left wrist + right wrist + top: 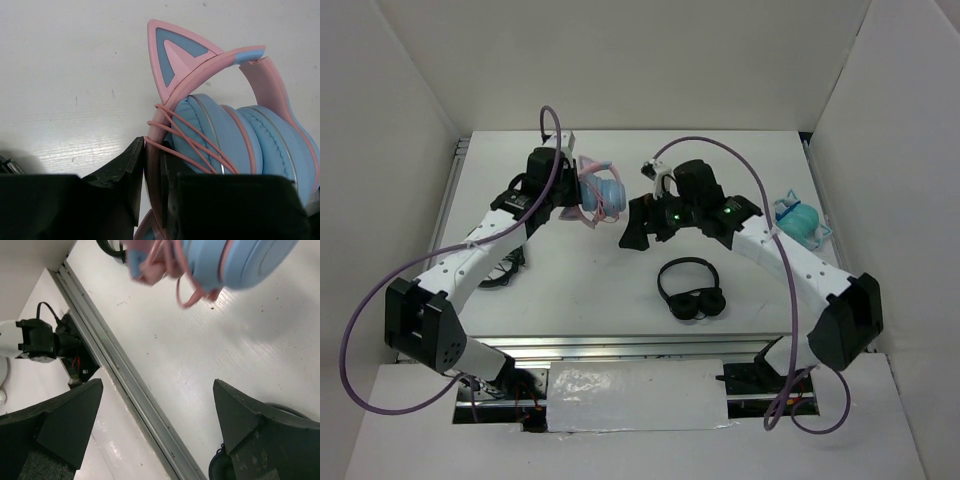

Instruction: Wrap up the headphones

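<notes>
The light blue headphones with pink headband and cat ears are held off the table at the back centre. My left gripper is shut on the pink headband. The thin pink cable is wound in several turns across the headband and the blue ear cups. A pink cat ear points up. My right gripper is open and empty, just right of the headphones. In the right wrist view the headphones show blurred at the top, with a loose cable loop hanging; the gripper holds nothing.
Plain black headphones lie on the table at centre right. A teal-green pair lies by the right wall. A black object lies under my left arm. The metal rail runs along the table's near edge.
</notes>
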Controlling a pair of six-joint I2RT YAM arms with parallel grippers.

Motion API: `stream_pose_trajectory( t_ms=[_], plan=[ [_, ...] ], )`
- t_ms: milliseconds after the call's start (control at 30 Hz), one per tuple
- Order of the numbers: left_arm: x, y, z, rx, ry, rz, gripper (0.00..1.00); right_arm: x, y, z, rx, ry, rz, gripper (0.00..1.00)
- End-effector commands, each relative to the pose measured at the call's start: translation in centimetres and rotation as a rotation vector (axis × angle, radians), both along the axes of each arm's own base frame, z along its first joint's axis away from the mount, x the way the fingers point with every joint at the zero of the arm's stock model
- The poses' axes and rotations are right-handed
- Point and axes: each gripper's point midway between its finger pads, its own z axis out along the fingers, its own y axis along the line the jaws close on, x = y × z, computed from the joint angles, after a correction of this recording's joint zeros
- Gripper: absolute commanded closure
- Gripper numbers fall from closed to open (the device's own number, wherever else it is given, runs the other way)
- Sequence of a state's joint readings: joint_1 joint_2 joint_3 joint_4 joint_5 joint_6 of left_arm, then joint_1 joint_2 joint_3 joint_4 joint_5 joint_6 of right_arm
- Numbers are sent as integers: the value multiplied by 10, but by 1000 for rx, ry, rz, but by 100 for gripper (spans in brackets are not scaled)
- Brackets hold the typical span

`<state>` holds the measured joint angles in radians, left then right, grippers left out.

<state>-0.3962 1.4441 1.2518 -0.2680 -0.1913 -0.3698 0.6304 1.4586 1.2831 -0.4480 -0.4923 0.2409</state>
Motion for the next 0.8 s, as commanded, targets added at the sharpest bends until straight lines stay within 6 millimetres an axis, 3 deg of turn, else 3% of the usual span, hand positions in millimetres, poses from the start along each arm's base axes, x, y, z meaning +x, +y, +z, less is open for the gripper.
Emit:
stream_pose_trajectory(
  t_ms=[0,100,300,400,567,767],
  plan=[
    [26,9,7,-41,-66,61,100,-6,-10,23,61,-113,-4,0],
    [36,15,-10,-59,-25,67,100,-9,-21,26,83,-141,-26,0],
    [65,27,-68,-60,80,93,100,-7,-52,-8,61,-103,-99,0],
    [78,32,-86,-86,88,97,100,-3,-63,-22,65,-69,-124,0],
    [90,36,-104,-124,90,75,100,2,-74,-36,70,-36,-139,0],
    [86,40,-122,-110,90,83,100,8,-83,-48,88,-21,-165,0]
  ],
)
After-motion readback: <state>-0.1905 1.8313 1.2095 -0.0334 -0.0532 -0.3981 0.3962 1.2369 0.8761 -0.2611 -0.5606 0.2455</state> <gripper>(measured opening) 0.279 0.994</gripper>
